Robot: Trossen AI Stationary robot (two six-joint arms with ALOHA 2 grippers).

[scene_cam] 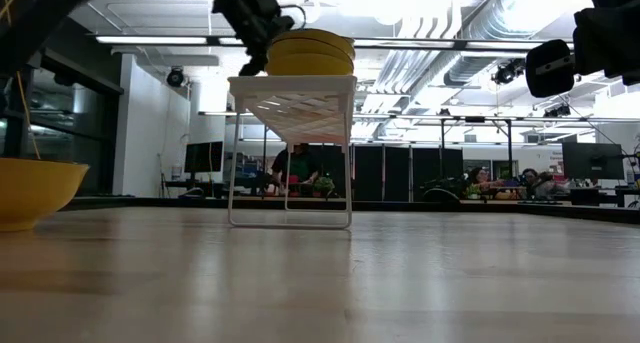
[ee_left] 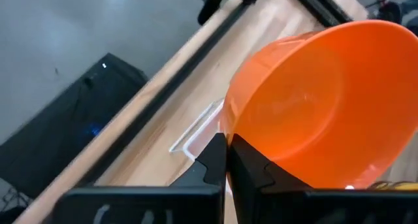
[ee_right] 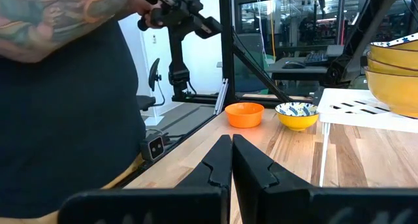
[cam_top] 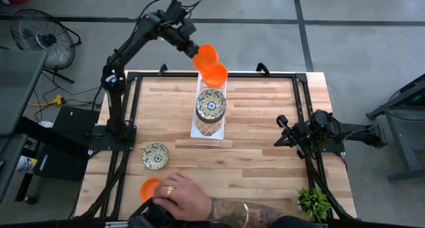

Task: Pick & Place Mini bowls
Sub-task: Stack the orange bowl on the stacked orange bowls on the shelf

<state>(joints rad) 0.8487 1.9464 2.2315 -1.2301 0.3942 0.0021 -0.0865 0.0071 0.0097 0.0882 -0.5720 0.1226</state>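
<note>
My left gripper (cam_top: 194,50) is beyond the table's far edge, shut on a plain orange mini bowl (cam_top: 207,54) that fills the left wrist view (ee_left: 313,106). Just near of it, a second orange bowl (cam_top: 214,74) sits at the far end of the white lattice tray (cam_top: 208,129). Floral bowls (cam_top: 210,104) are stacked on the middle of the tray. One floral bowl (cam_top: 155,155) and one orange bowl (cam_top: 150,186) rest on the table at the near left. My right gripper (ee_right: 230,152) waits shut at the table's right edge. My left gripper pinches the orange bowl's rim (ee_left: 226,123) between its two fingers, one finger on the inner wall and one outside. The fingers slant down from the table's far left side. The bowl is lifted clear and tilted, its opening turned toward the wrist.
A person's hand (cam_top: 189,200) reaches in over the near edge beside the near-left orange bowl, and the person's body (ee_right: 65,106) fills part of the right wrist view. A small green plant (cam_top: 313,201) stands at the near right corner. Bare wood lies between tray and right arm.
</note>
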